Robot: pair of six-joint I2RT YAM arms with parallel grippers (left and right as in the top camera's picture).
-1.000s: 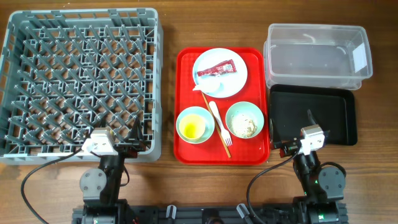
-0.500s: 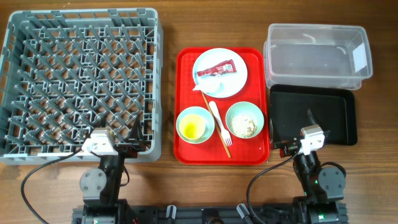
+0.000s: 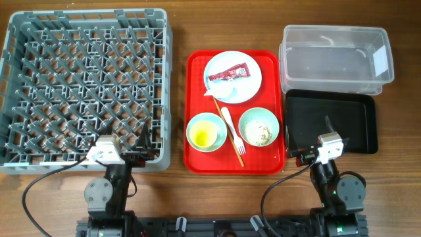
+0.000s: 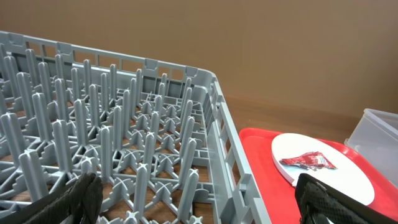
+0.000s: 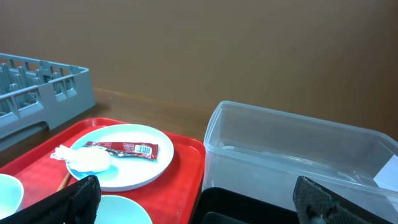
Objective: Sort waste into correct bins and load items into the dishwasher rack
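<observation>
Opening state of the sort. The red sachet (image 3: 229,72) lies flat on the white plate (image 3: 248,87), overlapping the crumpled paper (image 5: 86,159), at the far end of the red tray (image 3: 196,66). It is probably the first pick. The sachet is best pinched across its narrow width and lifted straight up, so the paper is not dragged along. The clear tub (image 3: 335,56) and black tray (image 3: 329,118) stand just right of the red tray, and the rack (image 3: 85,85) stands to its left on the counter (image 3: 191,26). The right claw (image 5: 198,199) and left claw (image 4: 200,202) both gape fully, holding and touching nothing.
</observation>
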